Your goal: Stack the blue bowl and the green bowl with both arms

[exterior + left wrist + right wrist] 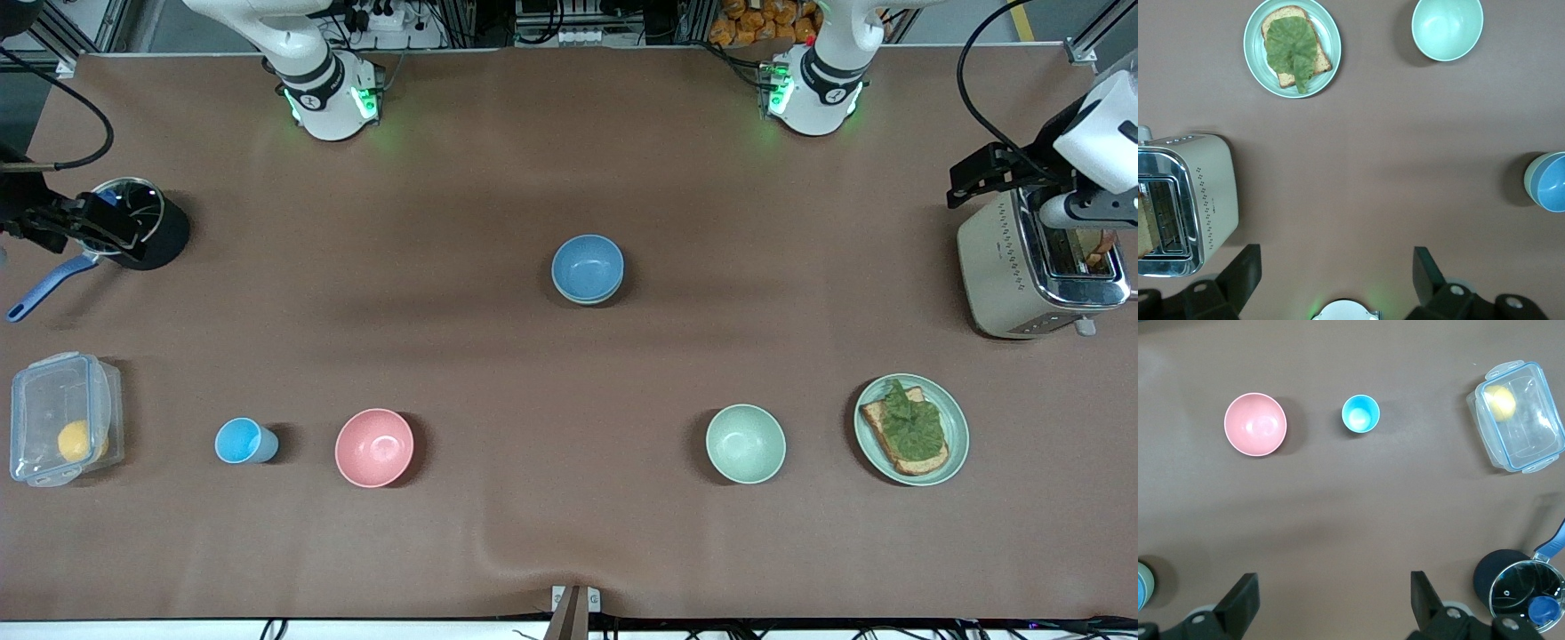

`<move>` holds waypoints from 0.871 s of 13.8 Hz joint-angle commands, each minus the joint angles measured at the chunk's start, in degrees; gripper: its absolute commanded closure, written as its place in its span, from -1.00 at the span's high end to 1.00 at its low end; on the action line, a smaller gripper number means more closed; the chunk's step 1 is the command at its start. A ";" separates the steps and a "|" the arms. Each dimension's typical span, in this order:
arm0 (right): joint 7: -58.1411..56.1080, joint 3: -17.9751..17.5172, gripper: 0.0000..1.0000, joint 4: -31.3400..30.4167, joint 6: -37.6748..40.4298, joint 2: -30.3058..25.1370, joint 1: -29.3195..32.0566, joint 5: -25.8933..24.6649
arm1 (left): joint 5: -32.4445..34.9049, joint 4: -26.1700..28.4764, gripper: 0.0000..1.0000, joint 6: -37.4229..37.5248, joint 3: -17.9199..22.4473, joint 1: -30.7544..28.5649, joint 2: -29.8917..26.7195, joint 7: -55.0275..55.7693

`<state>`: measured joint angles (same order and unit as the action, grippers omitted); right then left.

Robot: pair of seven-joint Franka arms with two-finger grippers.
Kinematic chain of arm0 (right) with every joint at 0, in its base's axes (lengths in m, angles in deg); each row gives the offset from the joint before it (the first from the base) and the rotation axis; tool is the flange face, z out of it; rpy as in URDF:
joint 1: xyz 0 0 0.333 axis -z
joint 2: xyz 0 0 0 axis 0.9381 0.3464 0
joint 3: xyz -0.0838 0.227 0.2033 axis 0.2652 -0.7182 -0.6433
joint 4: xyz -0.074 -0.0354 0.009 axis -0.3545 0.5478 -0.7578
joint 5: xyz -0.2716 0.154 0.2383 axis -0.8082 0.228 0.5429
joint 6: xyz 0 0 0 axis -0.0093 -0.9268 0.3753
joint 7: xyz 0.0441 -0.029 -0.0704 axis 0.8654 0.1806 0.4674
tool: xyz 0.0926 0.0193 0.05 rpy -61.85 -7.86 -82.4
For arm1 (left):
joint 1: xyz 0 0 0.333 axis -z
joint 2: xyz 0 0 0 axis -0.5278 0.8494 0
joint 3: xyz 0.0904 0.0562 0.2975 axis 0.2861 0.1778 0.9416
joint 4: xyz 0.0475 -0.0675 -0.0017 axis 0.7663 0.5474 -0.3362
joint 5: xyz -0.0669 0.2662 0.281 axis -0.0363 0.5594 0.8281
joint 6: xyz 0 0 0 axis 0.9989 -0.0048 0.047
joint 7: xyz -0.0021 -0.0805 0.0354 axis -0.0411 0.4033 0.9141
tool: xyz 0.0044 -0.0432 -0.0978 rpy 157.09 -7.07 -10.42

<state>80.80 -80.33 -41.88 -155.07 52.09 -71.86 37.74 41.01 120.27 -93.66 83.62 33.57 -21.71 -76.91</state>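
Surroundings, front view: the lower band of the frame held a clear lidded box [60,418] with a yellow item inside, a light-blue cup [242,441], a pink bowl [374,447], a mint bowl [745,443] and a green plate [955,416] carrying toast with a lettuce leaf. A toaster [1000,267] stood at the left arm's end of the bench [569,551]. A lidded pot [142,222] with a blue handle stood at the right arm's end. Nothing stood close to the stack.

The left gripper [1335,257] hung over the toaster with its fingers spread wide and holding nothing. The right gripper [1331,583] hung over the pot, likewise spread and empty.

View differences: the front view showed the stack almost from above. The left wrist view showed it more from the side, so the outer wall of the lower bowl was visible.

Task items: the blue bowl [587,267], matte mid-blue, sat nested inside the green bowl [587,301] at the centre of the frame, farther from the camera than the mint bowl. Only a pale rim of the green bowl showed beneath it.
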 commanded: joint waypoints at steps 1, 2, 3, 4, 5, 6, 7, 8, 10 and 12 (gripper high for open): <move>-0.61 0.29 1.00 -0.83 0.60 -1.25 -0.25 0.36 | 1.19 -1.56 1.00 1.34 -0.26 -0.22 0.70 -0.76; -0.61 0.30 1.00 -0.83 0.60 -1.25 -0.25 0.36 | 1.10 -1.56 1.00 1.34 -0.34 -0.48 0.53 -0.59; -0.61 0.30 1.00 -0.83 0.60 -1.25 -0.33 0.36 | 1.10 -1.56 1.00 1.34 -0.78 -0.57 0.18 -0.24; -0.61 0.21 1.00 -0.83 0.60 -1.25 -0.42 0.36 | 0.92 -1.56 1.00 1.34 -0.70 -0.65 0.18 -0.24; -0.61 0.21 1.00 -0.83 0.60 -1.25 -0.42 0.36 | 0.92 -1.56 1.00 1.34 -0.70 -0.39 0.00 0.20; -0.61 0.21 1.00 -0.83 0.60 -1.25 -0.42 0.45 | 0.92 -1.56 1.00 1.34 -0.52 -0.39 0.00 0.29; -0.61 0.21 1.00 -0.83 0.60 -1.25 -0.51 0.36 | 1.01 -1.56 1.00 1.34 -0.61 -0.39 0.00 0.29; -0.61 0.21 1.00 -0.83 0.60 -1.25 -0.42 0.45 | 1.10 -1.56 1.00 0.99 -0.69 -0.57 0.17 0.29; -0.61 0.21 1.00 -0.83 0.60 -1.25 -0.42 0.45 | 1.19 -1.30 1.00 -0.85 -0.70 -0.92 0.44 0.20; -0.61 0.21 1.00 -0.75 0.60 -1.16 -0.42 0.45 | 1.27 -1.21 1.00 -1.91 -0.61 -0.92 0.53 0.20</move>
<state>80.77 -80.36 -41.88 -154.78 52.09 -71.98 37.74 41.03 119.72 -94.71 83.58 33.17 -21.57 -76.89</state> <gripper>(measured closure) 0.000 0.000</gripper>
